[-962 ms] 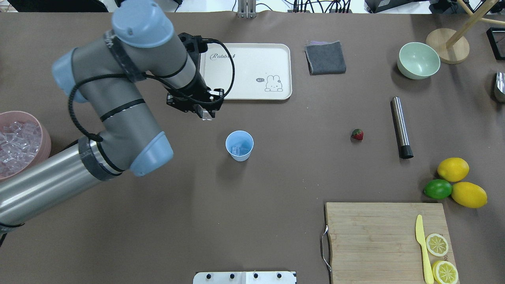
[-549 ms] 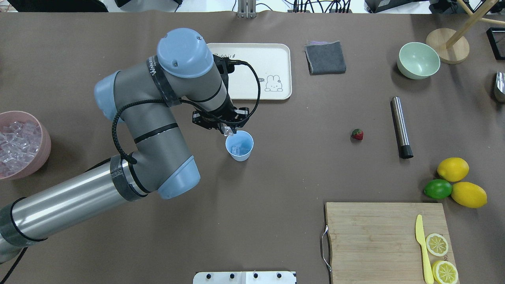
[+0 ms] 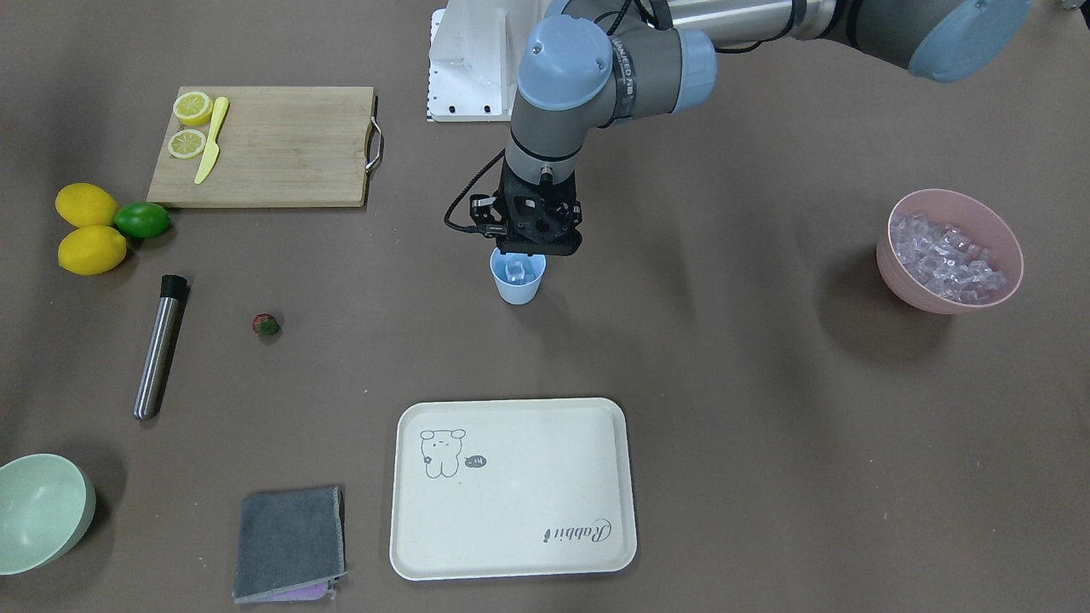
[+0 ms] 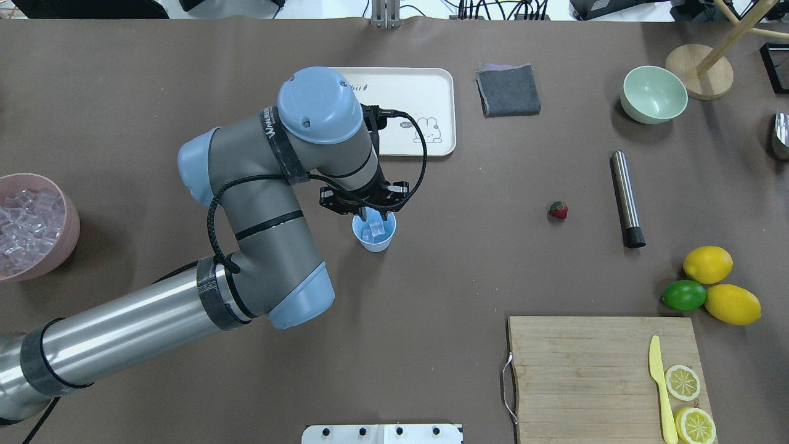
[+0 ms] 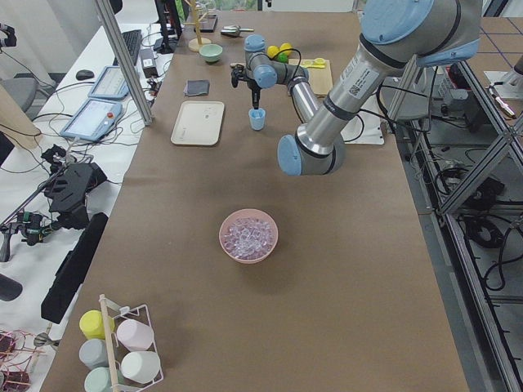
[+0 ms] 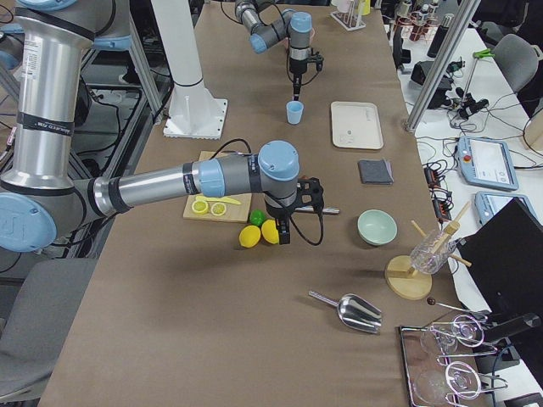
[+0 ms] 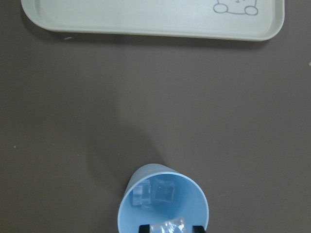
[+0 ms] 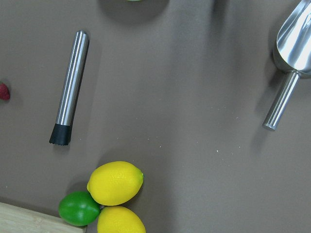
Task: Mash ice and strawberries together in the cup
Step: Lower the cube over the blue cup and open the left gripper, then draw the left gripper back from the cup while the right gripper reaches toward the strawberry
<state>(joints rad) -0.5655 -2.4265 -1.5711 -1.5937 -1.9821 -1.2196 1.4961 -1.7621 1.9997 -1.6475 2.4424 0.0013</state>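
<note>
Ice filled the pink bowl at the far left of the table in the overhead view. Right of it, the left arm extended to the middle of the table, and the left gripper pointed straight down, right over the mouth of the cup. In the left wrist view its fingertips were letting go of one clear ice cube just above the cup's opening, while two more cubes lay on the cup's bottom. The cream tray lay on the far side of the cup. The strawberry sat on the bare table, well to the right of the cup and the left gripper, with a steel rod near it on the right. Farther right, the right gripper hung above the lemons and the lime. Whether it was released or clenched could not be told.
</note>
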